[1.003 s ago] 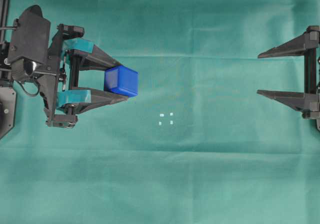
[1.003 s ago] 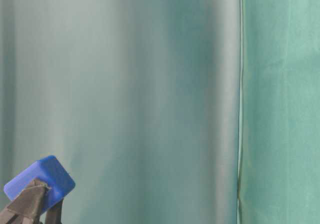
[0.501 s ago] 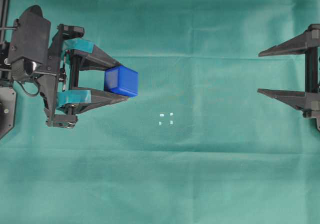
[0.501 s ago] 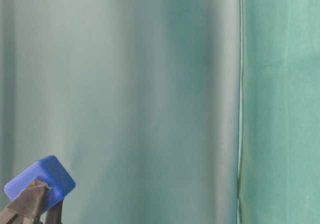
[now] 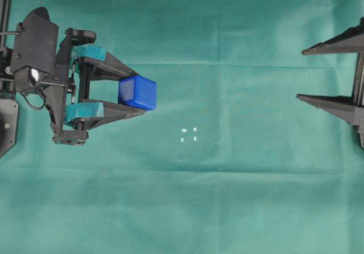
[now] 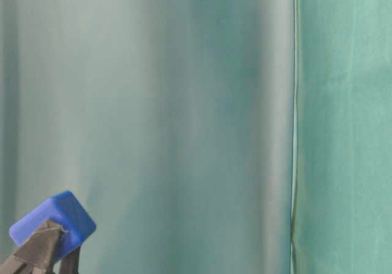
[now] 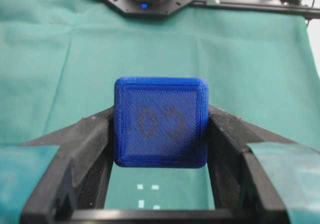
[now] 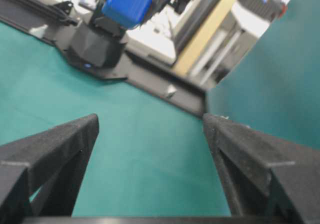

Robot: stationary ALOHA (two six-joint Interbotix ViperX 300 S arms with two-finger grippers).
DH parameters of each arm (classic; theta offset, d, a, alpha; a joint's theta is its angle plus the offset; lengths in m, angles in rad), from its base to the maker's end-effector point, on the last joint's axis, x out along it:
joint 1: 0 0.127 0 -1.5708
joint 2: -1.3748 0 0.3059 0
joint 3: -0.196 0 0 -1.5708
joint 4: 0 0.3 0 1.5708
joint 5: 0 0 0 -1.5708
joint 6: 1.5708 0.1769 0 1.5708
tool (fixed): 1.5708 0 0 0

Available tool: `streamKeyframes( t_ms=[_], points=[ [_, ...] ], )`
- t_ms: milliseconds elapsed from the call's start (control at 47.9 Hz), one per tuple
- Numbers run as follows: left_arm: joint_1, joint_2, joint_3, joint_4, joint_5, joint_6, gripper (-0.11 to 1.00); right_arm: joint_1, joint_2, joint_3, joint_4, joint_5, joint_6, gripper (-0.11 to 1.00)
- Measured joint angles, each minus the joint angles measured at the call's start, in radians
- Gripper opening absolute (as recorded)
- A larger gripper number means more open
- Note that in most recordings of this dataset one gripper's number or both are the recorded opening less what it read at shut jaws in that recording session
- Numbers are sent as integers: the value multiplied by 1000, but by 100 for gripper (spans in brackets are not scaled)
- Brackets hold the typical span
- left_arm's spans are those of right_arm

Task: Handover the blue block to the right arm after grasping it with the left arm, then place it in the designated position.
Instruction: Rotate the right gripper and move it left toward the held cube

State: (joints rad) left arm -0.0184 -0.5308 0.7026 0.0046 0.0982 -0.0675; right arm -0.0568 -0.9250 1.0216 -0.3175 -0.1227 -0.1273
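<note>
left tool [image 5: 140, 91]: pinching blue block [image 5: 138, 92] at tips, left-centre of overhead, lifted off cloth
right tool [image 5: 300, 74]: spread wide, empty, far right edge
step: handover; bring right tool in level, straddle block's free faces, clamp before left lets go
room: green cloth [image 5: 227, 197] bare between arms; white marks [image 5: 189, 134] lower centre, near block

block [image 5: 137, 92] left, marks [image 5: 189, 134] (on cloth [image 5: 227, 197]) right

Even, soft light; right wrist view's background seemingly defocused.
</note>
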Motion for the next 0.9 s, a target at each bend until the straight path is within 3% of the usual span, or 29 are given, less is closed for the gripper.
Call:
streamKeyframes(
  t_ms=[230,376,606,898],
  points=[
    [0,0,0,0,0,0,47,26,25,-2,-282,-69,-124,93],
    [0,0,6,0,0,0,47,28,31,-6,-391,-106,-164,93],
    [0,0,12,0,0,0,47,28,32,-9,-459,-78,-170,93],
    [0,0,14,0,-3,0,47,28,32,-20,-462,-34,-170,93]
  ],
)
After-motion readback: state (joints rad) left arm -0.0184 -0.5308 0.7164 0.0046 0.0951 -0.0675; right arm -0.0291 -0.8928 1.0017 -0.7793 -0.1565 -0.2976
